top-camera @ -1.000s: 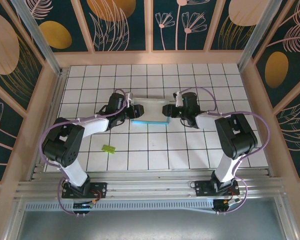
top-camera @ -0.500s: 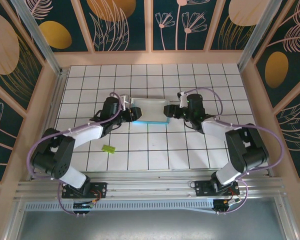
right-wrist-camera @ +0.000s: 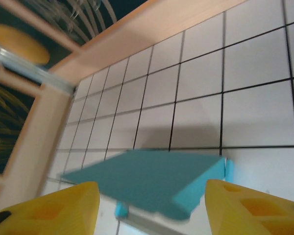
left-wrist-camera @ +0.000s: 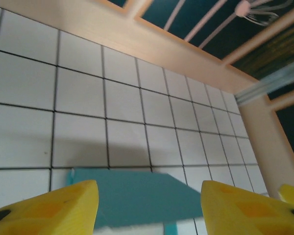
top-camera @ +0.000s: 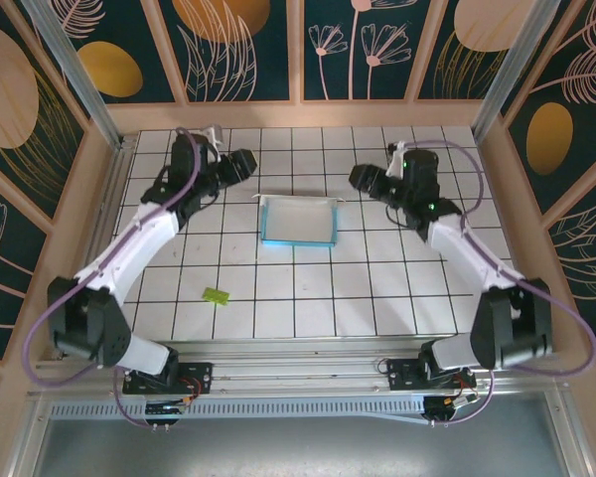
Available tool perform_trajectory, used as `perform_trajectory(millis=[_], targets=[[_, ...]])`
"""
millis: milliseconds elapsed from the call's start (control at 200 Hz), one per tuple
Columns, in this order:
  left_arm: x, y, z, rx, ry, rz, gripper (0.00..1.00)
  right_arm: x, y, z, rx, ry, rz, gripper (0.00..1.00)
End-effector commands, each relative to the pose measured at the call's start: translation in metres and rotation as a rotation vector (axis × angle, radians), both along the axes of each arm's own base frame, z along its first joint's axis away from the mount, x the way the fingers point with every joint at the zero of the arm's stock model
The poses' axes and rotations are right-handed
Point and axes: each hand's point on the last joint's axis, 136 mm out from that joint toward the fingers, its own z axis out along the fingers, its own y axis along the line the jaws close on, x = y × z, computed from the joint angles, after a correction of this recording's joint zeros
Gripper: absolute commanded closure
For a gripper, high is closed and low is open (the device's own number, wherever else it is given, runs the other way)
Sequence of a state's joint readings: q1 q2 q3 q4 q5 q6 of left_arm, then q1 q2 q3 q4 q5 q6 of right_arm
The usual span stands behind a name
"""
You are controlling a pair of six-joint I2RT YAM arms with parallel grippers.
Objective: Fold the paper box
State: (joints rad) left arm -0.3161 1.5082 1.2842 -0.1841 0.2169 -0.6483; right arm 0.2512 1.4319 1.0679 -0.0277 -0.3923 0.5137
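Currently the left gripper point(top-camera: 242, 163) and right gripper point(top-camera: 361, 178) hover released and empty. The paper box point(top-camera: 298, 221) lies between and below their spread fingers point(left-wrist-camera: 49, 205), probably left free to settle.

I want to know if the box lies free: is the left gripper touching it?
Apart. The top view shows bare tiles between the left gripper and the box.

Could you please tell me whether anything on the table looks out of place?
A small lime-green scrap lies loose on the table, toward the near edge and left of the paper box, touching nothing. Otherwise nothing stands out.
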Motion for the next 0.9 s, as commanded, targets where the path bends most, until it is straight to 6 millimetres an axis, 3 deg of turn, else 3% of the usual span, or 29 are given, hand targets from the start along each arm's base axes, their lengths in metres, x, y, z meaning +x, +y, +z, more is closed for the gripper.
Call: perform_trajectory(millis=[0, 150, 330, 476, 556, 671, 896], targets=[[0.0, -0.008, -0.051, 0.055, 0.245, -0.089, 0.41, 0.001, 0.01, -0.037, 0.063, 0.29, 0.018, 0.41], [0.011, -0.042, -0.083, -0.02, 0.351, -0.25, 0.41, 0.013, 0.032, -0.065, 0.15, 0.438, 0.087, 0.42], [0.016, -0.031, -0.119, 0.03, 0.393, -0.188, 0.41, 0.01, 0.049, -0.087, 0.216, 0.504, 0.117, 0.46], [0.007, -0.038, -0.141, -0.016, 0.434, -0.214, 0.43, 0.004, 0.057, -0.099, 0.222, 0.526, 0.126, 0.49], [0.002, -0.042, -0.152, -0.054, 0.448, -0.231, 0.48, 0.002, 0.06, -0.104, 0.213, 0.529, 0.126, 0.56], [-0.004, -0.046, -0.161, -0.099, 0.456, -0.239, 0.56, 0.0, 0.06, -0.115, 0.201, 0.546, 0.122, 0.69], [-0.011, -0.046, -0.176, -0.119, 0.483, -0.243, 0.64, -0.003, 0.06, -0.128, 0.171, 0.547, 0.103, 0.72]])
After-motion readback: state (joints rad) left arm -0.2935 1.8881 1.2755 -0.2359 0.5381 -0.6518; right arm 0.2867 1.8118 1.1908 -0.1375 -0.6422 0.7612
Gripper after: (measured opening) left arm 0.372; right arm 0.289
